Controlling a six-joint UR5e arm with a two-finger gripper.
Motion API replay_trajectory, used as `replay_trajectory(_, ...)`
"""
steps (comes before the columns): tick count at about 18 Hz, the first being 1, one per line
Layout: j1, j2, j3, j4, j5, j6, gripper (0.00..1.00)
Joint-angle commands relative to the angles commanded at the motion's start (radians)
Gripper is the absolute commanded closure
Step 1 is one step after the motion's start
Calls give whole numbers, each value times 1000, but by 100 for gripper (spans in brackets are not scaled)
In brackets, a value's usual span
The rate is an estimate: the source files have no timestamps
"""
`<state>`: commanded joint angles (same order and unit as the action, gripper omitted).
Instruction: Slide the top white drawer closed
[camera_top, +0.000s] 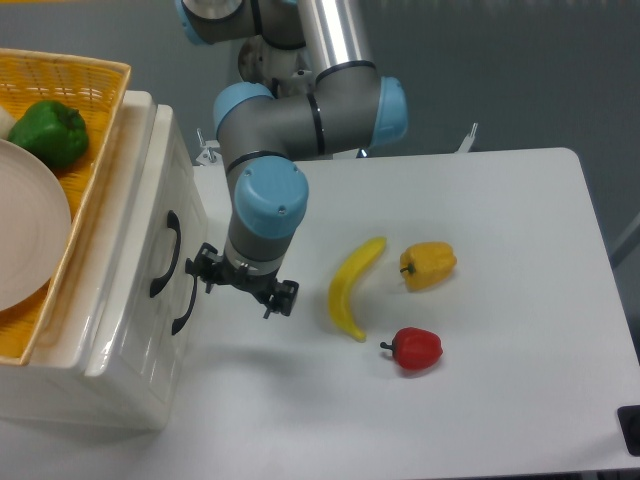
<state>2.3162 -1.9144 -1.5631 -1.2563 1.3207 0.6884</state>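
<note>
The top white drawer (183, 195) is the upper glossy front of the white unit at the left, and its black curved handle (166, 254) faces right. It looks level with the lower drawer's front. My gripper (246, 285) points down at the table just right of the two handles, a small gap away from them. Its black fingers (284, 298) are spread apart, so it is open with nothing between them.
A lower drawer handle (184, 297) sits beneath the upper one. On top of the unit a yellow wicker basket (100, 170) holds a green pepper (50, 132) and a white plate (30, 235). On the table lie a banana (353, 287), a yellow pepper (428, 265) and a red pepper (415, 348).
</note>
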Motion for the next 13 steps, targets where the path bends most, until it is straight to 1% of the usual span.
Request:
replay_trajectory(3,32,11,3,-8,54,42,0)
replay_trajectory(8,72,18,6,-9,72,117,0)
replay_trajectory(10,89,44,0,-12,104,143,0)
replay_trajectory(12,110,66,-9,-17,150,201,0)
replay_trajectory(13,118,67,-9,-37,153,233,0)
